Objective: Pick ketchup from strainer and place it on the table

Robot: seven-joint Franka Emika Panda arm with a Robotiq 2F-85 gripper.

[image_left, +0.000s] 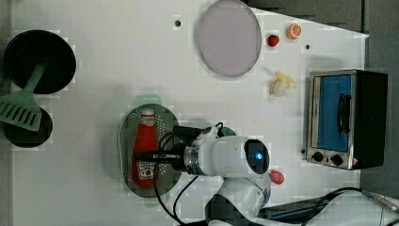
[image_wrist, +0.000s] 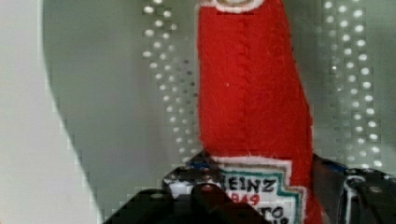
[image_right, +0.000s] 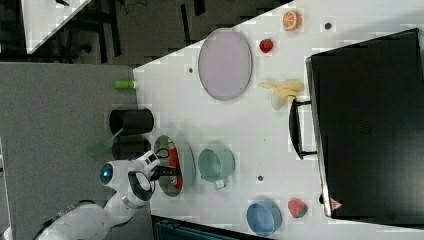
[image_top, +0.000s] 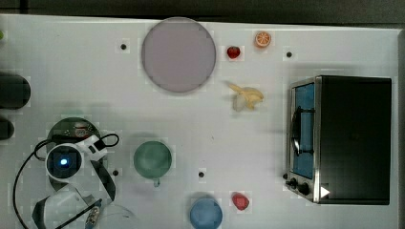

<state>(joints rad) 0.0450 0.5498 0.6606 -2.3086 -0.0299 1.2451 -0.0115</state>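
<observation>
Evidently soft and light, the felt-like ketchup (image_wrist: 252, 93) is lying in the strainer (image_left: 127, 141); the end effector (image_left: 148, 157) is straddling its labelled lower body, whether pinching yet I cannot tell.

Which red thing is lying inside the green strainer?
The ketchup bottle. It lies long and flat in the strainer, while the small red fruit pieces sit out on the white table.

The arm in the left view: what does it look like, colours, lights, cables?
The arm has glossy white rounded shells with dark bands at the joints. A round black cap on its side carries a glowing blue light. Thin black cables loop along the wrist. The gripper is black with slim dark fingers.
</observation>
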